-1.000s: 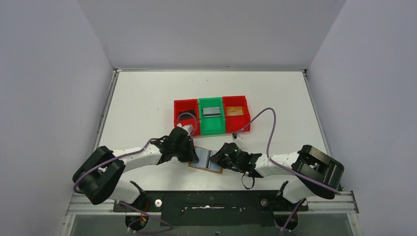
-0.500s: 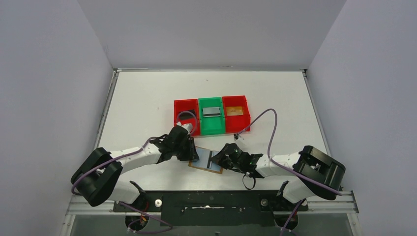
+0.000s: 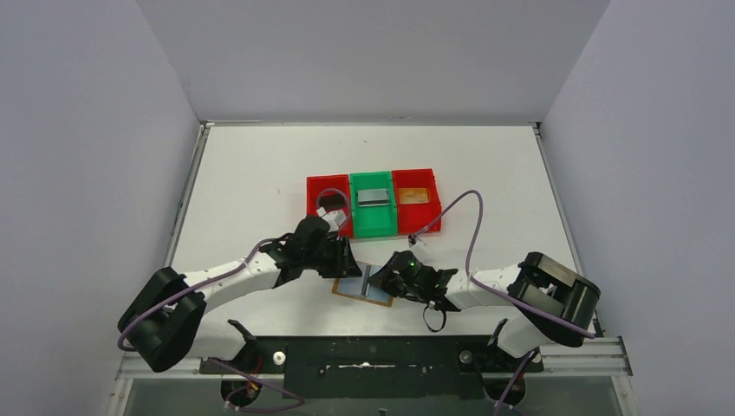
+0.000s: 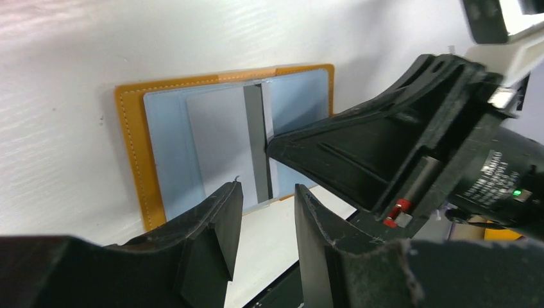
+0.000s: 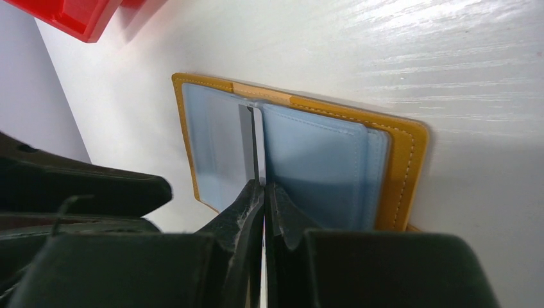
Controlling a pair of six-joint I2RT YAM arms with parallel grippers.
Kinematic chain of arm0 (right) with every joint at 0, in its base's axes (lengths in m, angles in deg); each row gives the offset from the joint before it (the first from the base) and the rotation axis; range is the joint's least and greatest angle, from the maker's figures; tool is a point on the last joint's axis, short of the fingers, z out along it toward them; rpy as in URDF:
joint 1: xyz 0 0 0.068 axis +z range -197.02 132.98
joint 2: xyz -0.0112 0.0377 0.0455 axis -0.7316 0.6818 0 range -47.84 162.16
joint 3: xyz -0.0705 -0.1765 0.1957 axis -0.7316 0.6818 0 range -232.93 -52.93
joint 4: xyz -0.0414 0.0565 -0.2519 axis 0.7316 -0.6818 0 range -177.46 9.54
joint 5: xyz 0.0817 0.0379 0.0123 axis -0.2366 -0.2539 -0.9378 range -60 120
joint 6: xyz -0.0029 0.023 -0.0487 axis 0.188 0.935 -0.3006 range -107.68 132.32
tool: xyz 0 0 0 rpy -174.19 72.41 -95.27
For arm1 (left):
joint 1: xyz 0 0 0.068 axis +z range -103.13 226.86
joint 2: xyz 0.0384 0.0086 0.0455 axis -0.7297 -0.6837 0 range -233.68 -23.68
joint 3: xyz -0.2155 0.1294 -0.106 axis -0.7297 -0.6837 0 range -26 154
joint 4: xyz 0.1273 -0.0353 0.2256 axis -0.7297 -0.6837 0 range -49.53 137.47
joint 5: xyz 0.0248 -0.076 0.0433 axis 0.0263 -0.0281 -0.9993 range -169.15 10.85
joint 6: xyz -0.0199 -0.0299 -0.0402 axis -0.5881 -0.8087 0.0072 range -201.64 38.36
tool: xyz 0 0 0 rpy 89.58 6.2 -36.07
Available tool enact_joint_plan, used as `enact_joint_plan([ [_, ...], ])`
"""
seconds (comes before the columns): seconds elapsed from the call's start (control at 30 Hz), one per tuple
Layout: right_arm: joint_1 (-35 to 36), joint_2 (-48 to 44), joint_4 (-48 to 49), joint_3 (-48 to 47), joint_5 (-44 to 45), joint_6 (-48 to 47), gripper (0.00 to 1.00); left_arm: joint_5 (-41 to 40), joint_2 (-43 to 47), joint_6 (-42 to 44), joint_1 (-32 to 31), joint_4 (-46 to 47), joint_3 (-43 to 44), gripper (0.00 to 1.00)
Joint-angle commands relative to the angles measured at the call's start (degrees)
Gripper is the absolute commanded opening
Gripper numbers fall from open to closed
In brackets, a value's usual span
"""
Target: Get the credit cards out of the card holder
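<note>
At the fold of the card holder (image 5: pixel 398 167), a card (image 4: pixel 221 138) is clamped in the right gripper (image 5: pixel 262 187); the left gripper (image 4: pixel 268 191) is parted. Wrist views alone show this.

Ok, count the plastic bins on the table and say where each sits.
3, side by side in one row: left red bin, green bin in the middle, right red bin. None seems hidden.

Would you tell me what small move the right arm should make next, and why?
Probably ease the right gripper back, sliding the card out: it is shut on the card's edge at the fold of the card holder, and the left gripper is open, empty.
</note>
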Motion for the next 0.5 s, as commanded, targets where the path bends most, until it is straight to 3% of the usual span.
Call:
enact_joint_plan([
  [0.0, -0.27, 0.59, -1.83, -0.97, 1.05, -0.52, 0.01, 4.19, -3.74, 0.25, -0.26, 4.12, 0.31, 0.35],
  [0.47, -0.18, -4.21, -3.48, 1.19, 2.87, 1.26, 0.01, 1.55, -7.47, 1.93, -0.87, 3.57, 0.72, 0.35],
])
